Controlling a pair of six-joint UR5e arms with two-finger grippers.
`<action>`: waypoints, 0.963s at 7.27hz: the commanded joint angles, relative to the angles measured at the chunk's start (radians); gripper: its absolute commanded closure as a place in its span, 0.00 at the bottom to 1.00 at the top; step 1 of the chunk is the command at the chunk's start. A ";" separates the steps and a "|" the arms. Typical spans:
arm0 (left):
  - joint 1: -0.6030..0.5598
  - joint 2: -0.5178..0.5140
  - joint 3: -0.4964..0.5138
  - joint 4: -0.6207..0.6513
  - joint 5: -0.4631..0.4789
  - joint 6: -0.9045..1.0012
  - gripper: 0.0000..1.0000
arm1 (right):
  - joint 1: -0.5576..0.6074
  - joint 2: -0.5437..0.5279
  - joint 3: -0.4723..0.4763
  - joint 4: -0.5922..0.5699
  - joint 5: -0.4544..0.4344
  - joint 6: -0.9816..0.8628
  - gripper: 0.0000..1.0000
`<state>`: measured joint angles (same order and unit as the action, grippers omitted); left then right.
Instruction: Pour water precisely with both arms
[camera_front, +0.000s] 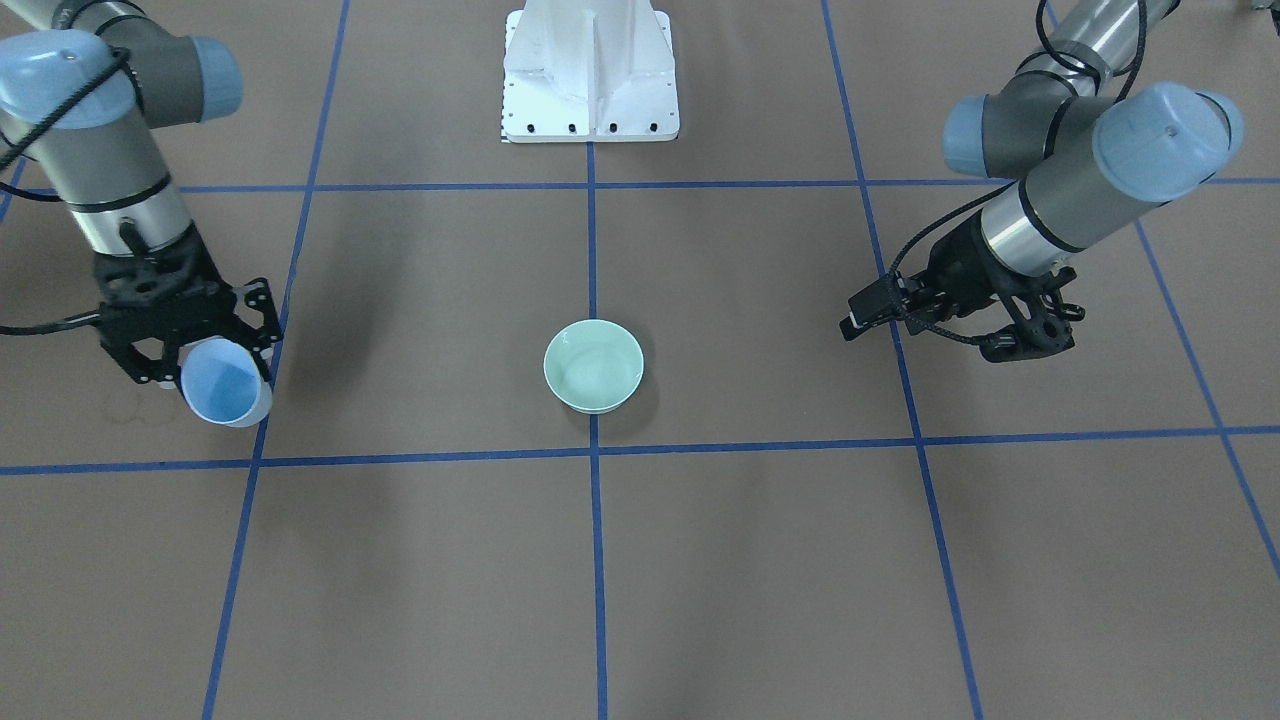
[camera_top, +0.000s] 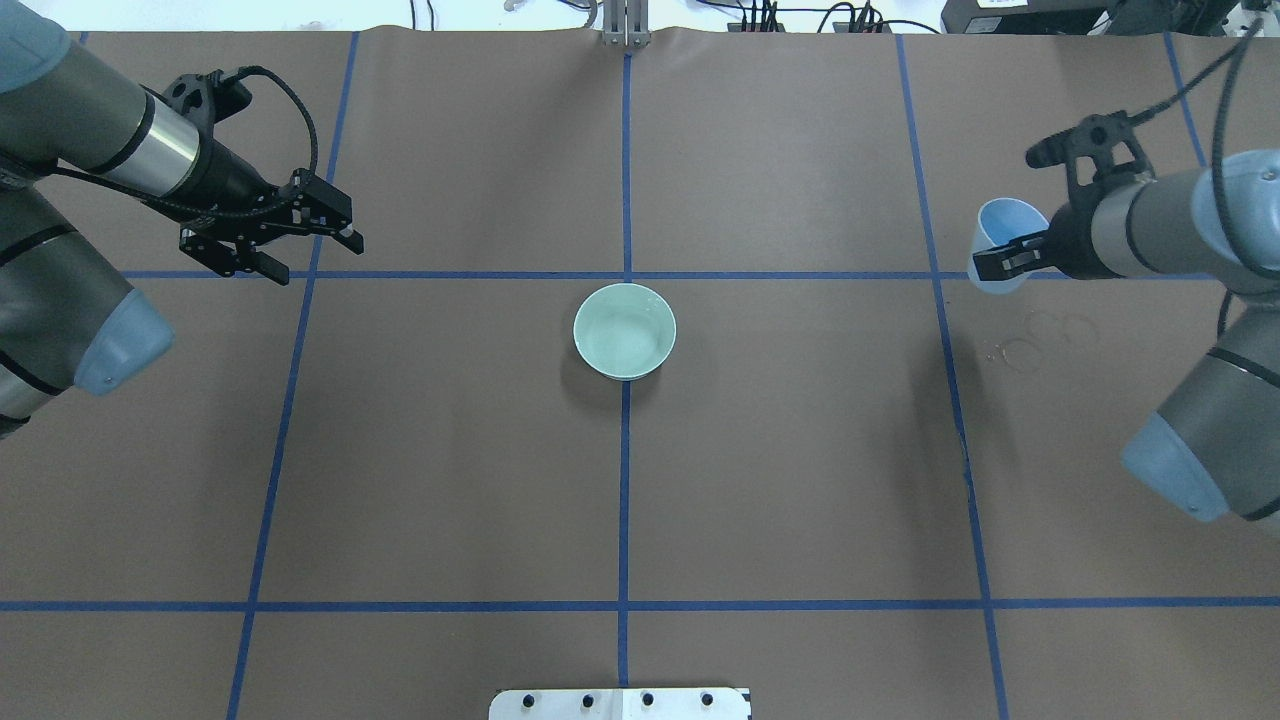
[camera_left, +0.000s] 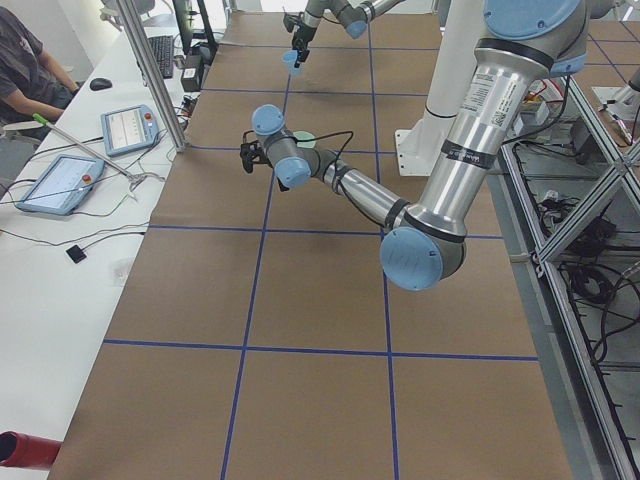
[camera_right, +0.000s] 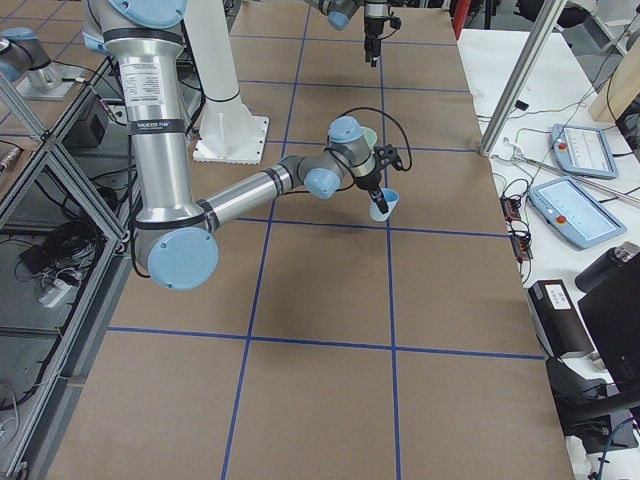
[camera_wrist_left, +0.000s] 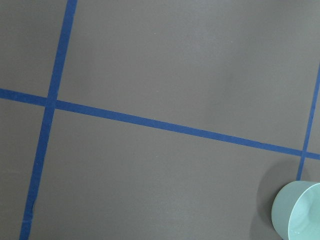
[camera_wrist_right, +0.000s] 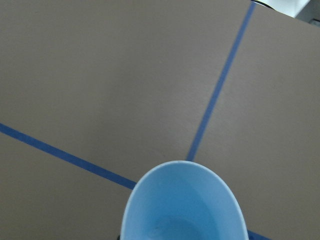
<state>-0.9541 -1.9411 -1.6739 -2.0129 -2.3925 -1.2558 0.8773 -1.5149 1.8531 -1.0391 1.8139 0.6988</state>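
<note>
My right gripper (camera_top: 1010, 255) is shut on a pale-blue plastic cup (camera_top: 1003, 232), held off the table at its right side, mouth tilted a little; the cup also shows in the front view (camera_front: 225, 388). The right wrist view looks into the cup (camera_wrist_right: 182, 200), where a little clear water (camera_wrist_right: 167, 227) shows as faint ripples at the bottom. A pale-green bowl (camera_top: 625, 332) stands at the table's middle on a blue tape line (camera_front: 593, 366). My left gripper (camera_top: 250, 265) hangs open and empty far to the bowl's left (camera_front: 1030, 345). Its wrist view catches the bowl's rim (camera_wrist_left: 300, 212).
The white bolted pedestal (camera_front: 590, 80) stands at the robot's edge. Faint wet ring marks (camera_top: 1040, 335) lie on the brown paper under the right arm. Blue tape lines grid the table. A side table with tablets (camera_left: 125, 125) and a seated person lies beyond the far edge.
</note>
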 joint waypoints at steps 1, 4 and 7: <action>0.000 0.010 -0.007 -0.001 0.003 -0.001 0.01 | 0.029 -0.166 -0.024 0.199 0.002 0.106 1.00; -0.002 0.008 -0.016 -0.001 0.001 -0.001 0.01 | 0.035 -0.236 -0.107 0.419 0.016 0.215 1.00; -0.005 0.010 -0.016 -0.001 0.003 -0.001 0.01 | 0.051 -0.254 -0.315 0.755 0.035 0.203 1.00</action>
<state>-0.9581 -1.9316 -1.6894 -2.0141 -2.3905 -1.2563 0.9160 -1.7610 1.5869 -0.3694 1.8415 0.9044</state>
